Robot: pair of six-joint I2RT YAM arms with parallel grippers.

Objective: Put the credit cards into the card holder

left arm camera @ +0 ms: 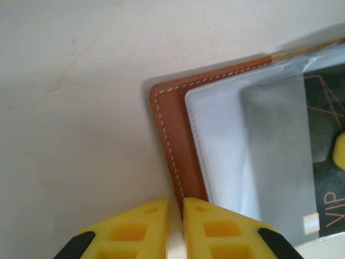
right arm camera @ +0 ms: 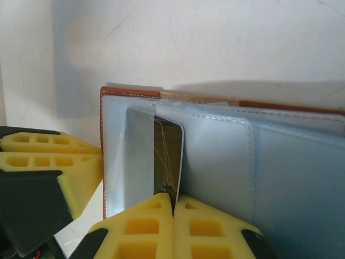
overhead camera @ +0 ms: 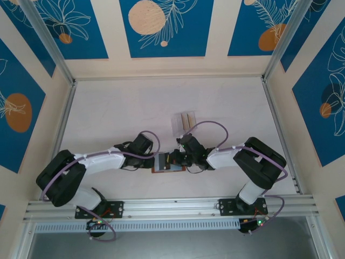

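Observation:
The brown leather card holder [overhead camera: 168, 163] lies open between both arms, its pale bluish sleeves [right arm camera: 226, 156] facing up. My right gripper [right arm camera: 173, 208] is shut on a dark credit card [right arm camera: 167, 156] with thin gold lines. The card lies nearly flat, partly slid under a clear sleeve flap. In the left wrist view that card [left arm camera: 323, 162] reads "VIP" under the sleeve. My left gripper [left arm camera: 176, 216] is pinched on the stitched brown edge of the holder [left arm camera: 172, 124], near its corner. The left gripper's yellow fingers [right arm camera: 38, 156] show beside the holder in the right wrist view.
A clear plastic slotted stand [overhead camera: 183, 123] with tan cards in it stands just behind the holder. Aluminium frame rails [overhead camera: 172, 206] run along the near edge, and posts rise at the table's back corners. White table [overhead camera: 118, 113] lies around the holder.

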